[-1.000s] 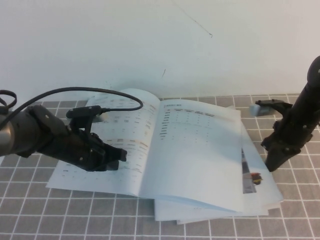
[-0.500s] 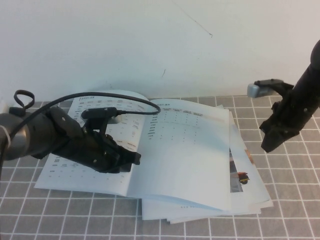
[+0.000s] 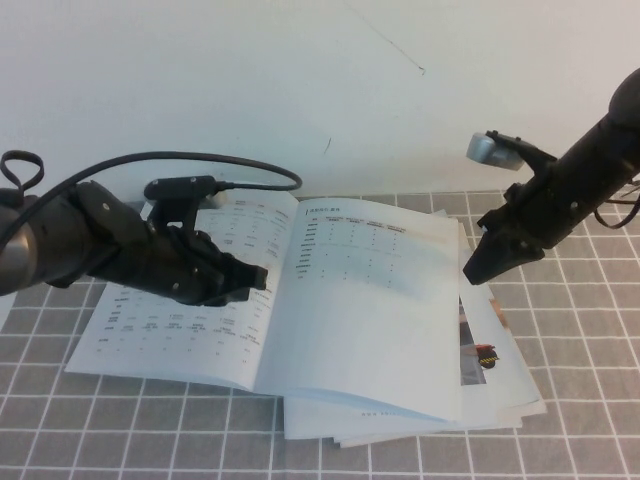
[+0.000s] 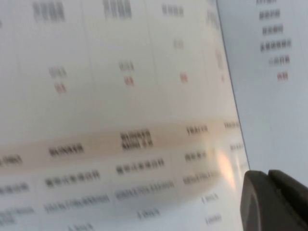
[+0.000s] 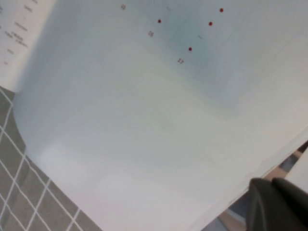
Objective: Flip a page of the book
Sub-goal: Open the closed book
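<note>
Two grippers are seen over the open book (image 3: 270,300) on the checked table (image 3: 600,400). The left gripper (image 3: 250,283) is closed empty above the densely printed left side; the page (image 3: 375,310) lies flat at right, and the right gripper (image 3: 478,270) is held closed and empty above its outer edge.

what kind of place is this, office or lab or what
Probably a robot test bench, not an office: a grey grid mat before a bare white wall, and an open book flanked by the left tool, over its left page, and the shut right tool at its right edge.
</note>
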Robot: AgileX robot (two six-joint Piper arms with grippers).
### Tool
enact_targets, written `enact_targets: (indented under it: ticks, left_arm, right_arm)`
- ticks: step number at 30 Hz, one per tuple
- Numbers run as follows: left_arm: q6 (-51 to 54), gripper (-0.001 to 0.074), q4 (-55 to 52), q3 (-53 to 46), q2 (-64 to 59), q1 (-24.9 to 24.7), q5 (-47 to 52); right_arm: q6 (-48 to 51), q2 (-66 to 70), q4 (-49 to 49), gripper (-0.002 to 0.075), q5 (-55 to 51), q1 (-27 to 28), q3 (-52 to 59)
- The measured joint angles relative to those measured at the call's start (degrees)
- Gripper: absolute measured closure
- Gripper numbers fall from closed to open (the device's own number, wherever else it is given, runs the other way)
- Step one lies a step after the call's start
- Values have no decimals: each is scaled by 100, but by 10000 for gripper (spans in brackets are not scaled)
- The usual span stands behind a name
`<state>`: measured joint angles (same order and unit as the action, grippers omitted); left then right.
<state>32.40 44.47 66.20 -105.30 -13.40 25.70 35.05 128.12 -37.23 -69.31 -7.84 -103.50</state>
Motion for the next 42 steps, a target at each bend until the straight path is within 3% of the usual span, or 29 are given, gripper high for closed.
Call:
enact_targets:
  ticks: [5, 18, 22, 28, 30, 42]
  left_arm:
    - [-41, 739, -190, 167, -53, 0, -456]
    - [-109, 739, -797, 328, -738, 0, -364]
    - [-345, 739, -797, 339, -817, 0, -299]
    - [-525, 739, -365, 339, -829, 3, -33]
    - [-480, 739, -133, 339, -829, 3, 22]
    - [-233, 739, 329, 339, -859, 3, 163]
  right_arm:
    - [-67, 84, -36, 727, 0, -11, 46]
    - [-271, 84, -11, 722, 638, -528, 46]
    - [-465, 84, -11, 640, 821, -506, 46]
    - [-650, 84, 130, 393, 562, -506, 46]
    - [-779, 84, 316, 351, 502, -506, 46]
    - [-1315, 179, 732, 316, 397, -506, 46]
